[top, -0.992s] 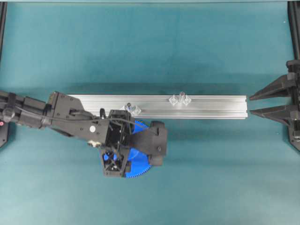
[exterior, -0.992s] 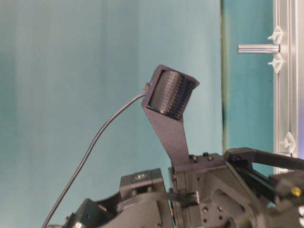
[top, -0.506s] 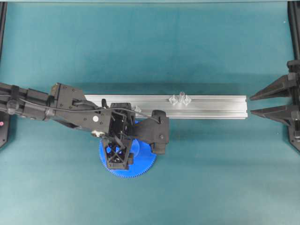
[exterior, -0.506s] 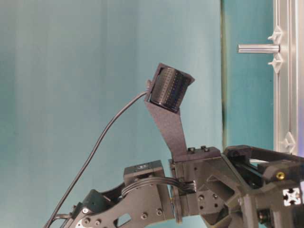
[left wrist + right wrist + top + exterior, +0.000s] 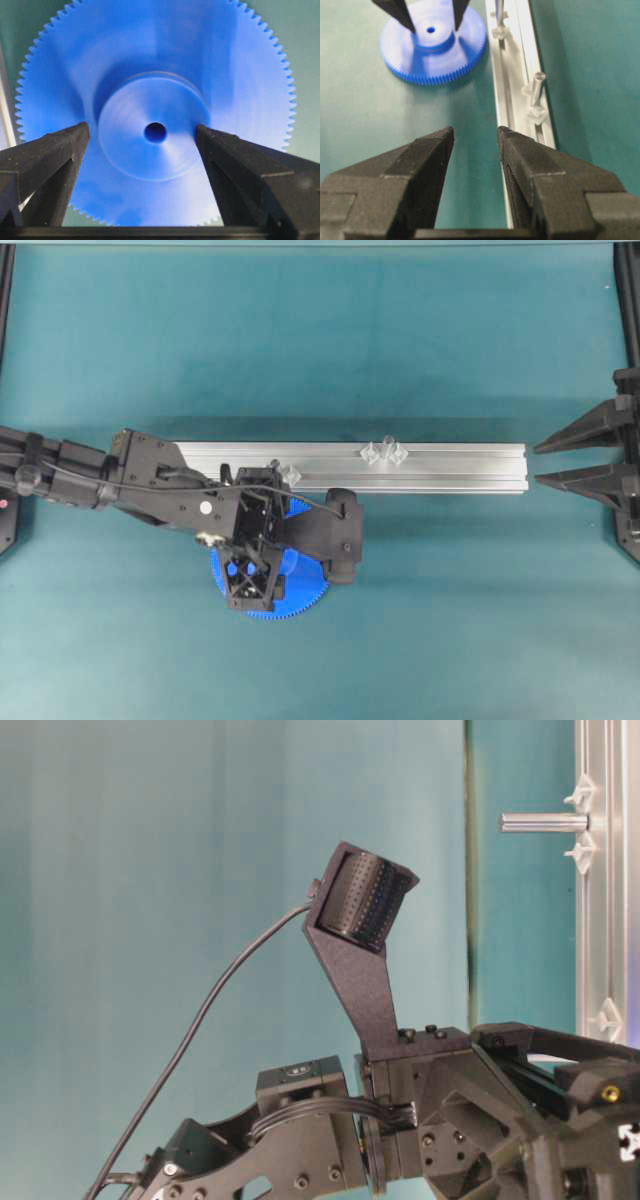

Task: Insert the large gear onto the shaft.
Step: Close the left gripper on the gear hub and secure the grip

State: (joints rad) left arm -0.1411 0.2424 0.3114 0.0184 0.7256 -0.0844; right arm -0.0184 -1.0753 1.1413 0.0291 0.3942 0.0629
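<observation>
I am holding my left hand (image 5: 142,135) open, fingers either side of the gear's (image 5: 155,115) hub. The gear is lying just beside the rail (image 5: 450,468). My right hand (image 5: 475,137) is hanging open, well apart.

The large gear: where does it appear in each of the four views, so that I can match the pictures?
Overhead: the large gear lies lower left of centre, mostly under the left arm.
Table-level: not in it.
Left wrist: it fills the picture, hub between the open fingers.
Right wrist: top left.
Shared landmark: the aluminium rail beside the gear.
</observation>
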